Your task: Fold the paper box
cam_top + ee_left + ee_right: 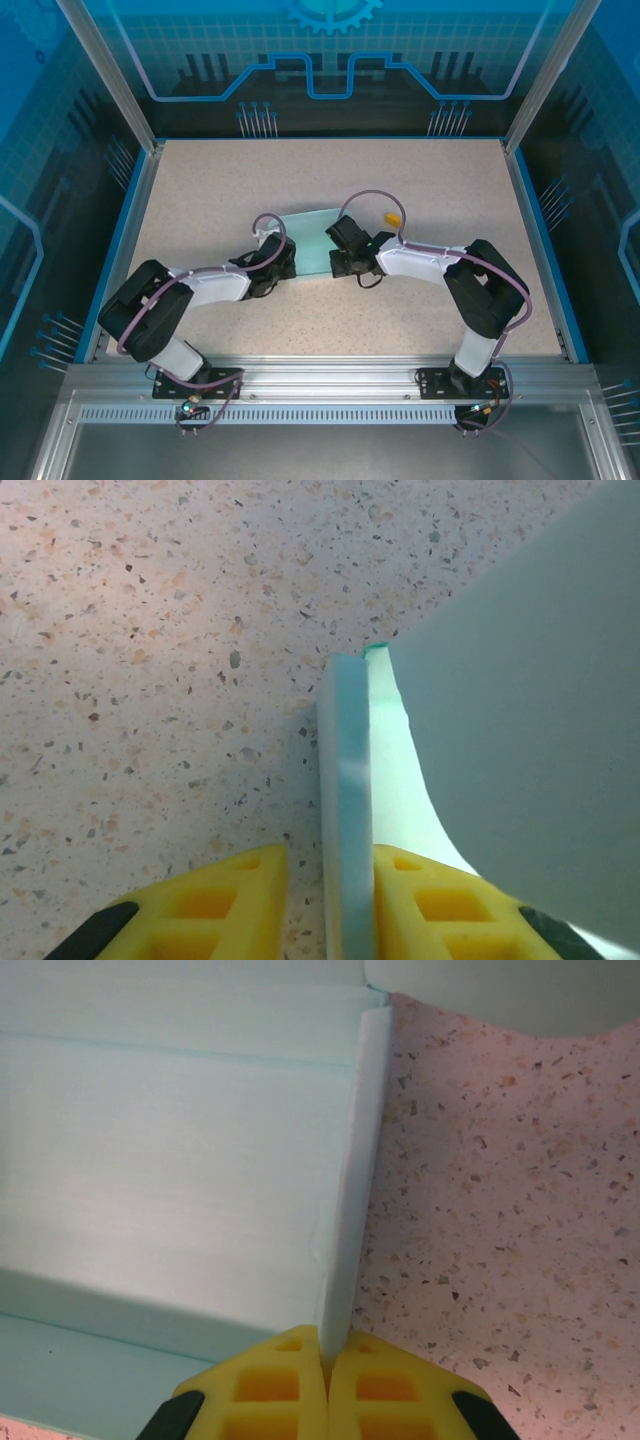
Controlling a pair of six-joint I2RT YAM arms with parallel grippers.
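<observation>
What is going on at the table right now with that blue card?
Both arms are working on the paper box in the middle of the table. The right tool is pinched shut on a thin raised flap at the box's edge. The left tool straddles another upright wall, touching the card on one side with a gap on the other. Some walls are up, but the box does not look finished.

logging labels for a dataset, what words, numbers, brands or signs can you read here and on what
None can be read.
The paper box is plain pale blue card, no print.
The backdrop panel bears a gear graphic and circuit-like lines, no letters or numbers.
</observation>
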